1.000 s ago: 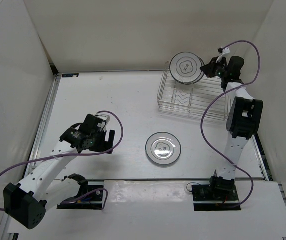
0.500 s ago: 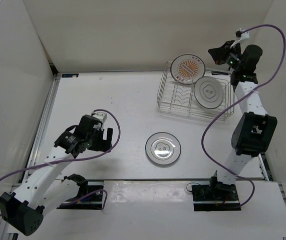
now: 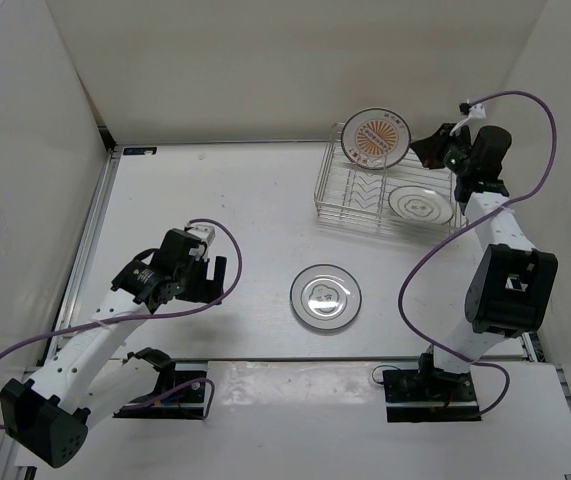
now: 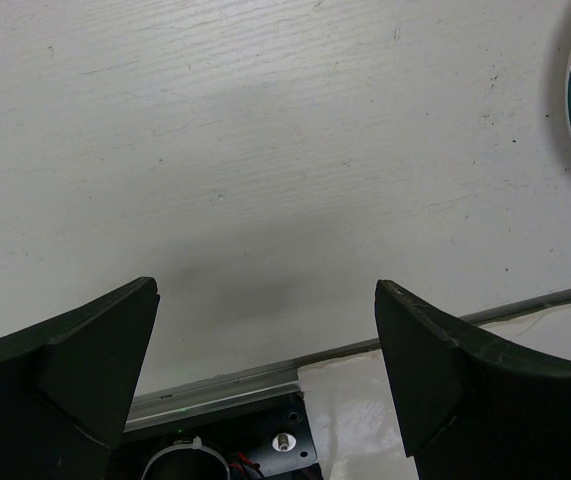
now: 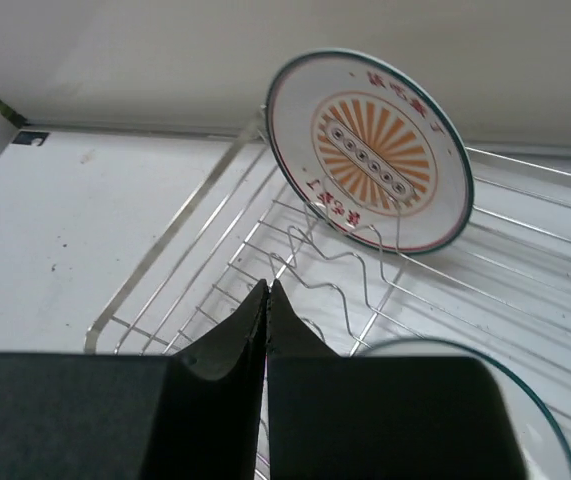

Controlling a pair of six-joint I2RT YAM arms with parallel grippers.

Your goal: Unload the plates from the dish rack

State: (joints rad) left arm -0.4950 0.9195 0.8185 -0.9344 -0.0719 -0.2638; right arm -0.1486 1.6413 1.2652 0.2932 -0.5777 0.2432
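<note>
One plate (image 3: 325, 297) out on the table (image 3: 215, 190); two left in the dish rack (image 3: 321, 190), sunburst plate (image 5: 370, 150) upright, ringed plate (image 3: 421, 205) lying flat; left gripper (image 4: 265, 330) wide, empty; right gripper (image 5: 267, 320) closed, empty.

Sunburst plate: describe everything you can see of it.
The sunburst plate is round and glossy white, ceramic-looking, with a dark green rim, an orange rayed centre crossed by small circles, and red characters. It stands nearly upright at the far left end of the dish rack, facing the arms, its lower edge behind a zigzag wire. Only rack wires touch it.
</note>
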